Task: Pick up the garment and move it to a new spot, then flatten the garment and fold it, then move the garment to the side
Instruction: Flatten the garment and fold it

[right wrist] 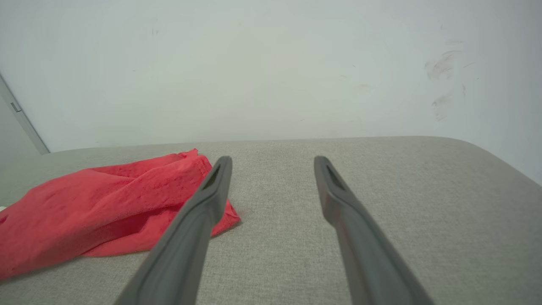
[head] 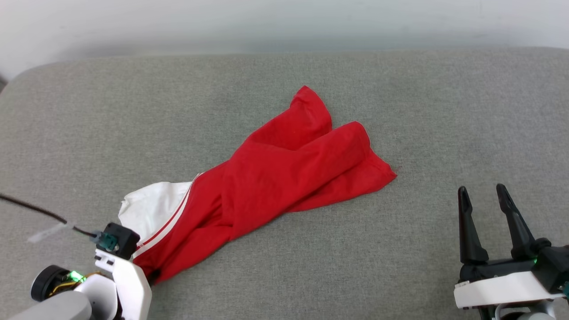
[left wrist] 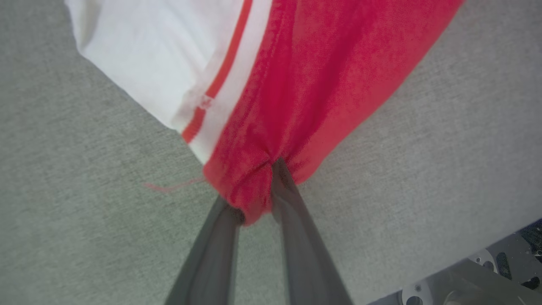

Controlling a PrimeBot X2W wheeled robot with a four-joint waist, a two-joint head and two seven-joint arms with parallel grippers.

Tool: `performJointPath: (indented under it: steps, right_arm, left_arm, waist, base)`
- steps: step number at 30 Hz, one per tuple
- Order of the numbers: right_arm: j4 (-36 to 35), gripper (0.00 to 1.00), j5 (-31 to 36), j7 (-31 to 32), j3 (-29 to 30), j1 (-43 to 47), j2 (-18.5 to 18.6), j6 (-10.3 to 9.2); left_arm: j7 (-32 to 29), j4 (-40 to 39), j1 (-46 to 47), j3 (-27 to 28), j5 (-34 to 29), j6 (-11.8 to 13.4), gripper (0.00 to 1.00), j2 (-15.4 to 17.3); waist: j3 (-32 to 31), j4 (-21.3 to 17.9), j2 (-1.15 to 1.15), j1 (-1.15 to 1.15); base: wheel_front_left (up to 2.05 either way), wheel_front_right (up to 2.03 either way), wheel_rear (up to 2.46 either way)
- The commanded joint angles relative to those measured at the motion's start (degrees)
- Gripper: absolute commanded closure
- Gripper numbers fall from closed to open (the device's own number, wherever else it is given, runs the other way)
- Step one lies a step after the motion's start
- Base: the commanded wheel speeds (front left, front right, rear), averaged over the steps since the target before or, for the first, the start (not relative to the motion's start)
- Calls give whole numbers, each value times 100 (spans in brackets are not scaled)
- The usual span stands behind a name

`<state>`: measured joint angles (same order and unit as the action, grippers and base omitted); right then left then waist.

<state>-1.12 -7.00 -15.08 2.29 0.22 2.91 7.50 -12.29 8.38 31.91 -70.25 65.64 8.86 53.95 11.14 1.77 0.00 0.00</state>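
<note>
Pinched between the two smooth dark fingers [left wrist: 305, 254] of the left gripper [left wrist: 254, 188], low in the middle of the left wrist view, is a puckered bunch of red cloth at one end of the garment [head: 284, 178]. The jaws are clamped on that fold, one fingertip is buried under it, and the fabric fans out from the pinch toward the top of the frame. Its weave looks soft and slightly fuzzy. Beside the red runs a white sleeve [head: 151, 206], smooth and faintly creased, joined by a trim [left wrist: 224, 80] of red and white stripes. A loose red thread [left wrist: 169, 186] trails from the bunch onto the cushion [head: 400, 266] at centre left. In the head view the garment lies crumpled on this cushion as a long, tapering shape. It runs from the lower left, where it slips behind the white wrist housing [head: 129, 284], up to the middle, where it ends in two rounded, rolled lobes and a flat pointed corner. The cushion is grey, coarse-woven and matte, with a rounded far edge against a pale wall [right wrist: 271, 63] scuffed at the upper right. A thin black cable [head: 35, 211] crosses the left edge. At the lower right the right gripper [head: 482, 190] hovers with its tapered, slotted fingers spread wide and nothing between them.
</note>
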Motion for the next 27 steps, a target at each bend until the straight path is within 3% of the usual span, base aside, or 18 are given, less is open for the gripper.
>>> performJointPath:
  steps: [1, 10, 15, 20, 24, 27]
  right_arm:
    - [20, 0, 3, -13, 26, 71, -6, -2]
    - [17, 0, -25, -13, 13, 107, -5, -2]
    - [-4, 0, -46, -13, -19, 23, -5, -2]
    - [-34, 0, -39, -13, -53, -103, -5, -2]
    - [-70, 0, -26, -13, -66, -230, -6, -2]
    - [-100, 0, -16, -13, -67, -314, -5, -2]
  left_arm:
    - [51, 32, -171, -45, -2, 40, 0, -27]
    - [342, -476, 646, 542, -300, 282, 0, 640]
    - [126, -756, 1449, 837, -616, 119, 0, 818]
    - [-471, -804, 2378, 849, -1015, -215, 0, 484]
    - [-1057, -675, 3017, 709, -1235, -570, 0, 1]
    - [-1496, -477, 3343, 642, -1054, -838, 0, -416]
  waist:
    - [-50, 32, 0, 0]
    - [-232, 60, 0, 0]
    - [-170, 13, 0, 0]
    - [22, -123, 0, 0]
    - [238, -257, 0, 0]
    - [424, -381, 0, 0]
  base:
    - [0, 0, 0]
    - [0, 0, 0]
    - [0, 0, 0]
    - [0, 0, 0]
    - [0, 0, 0]
    - [0, 0, 0]
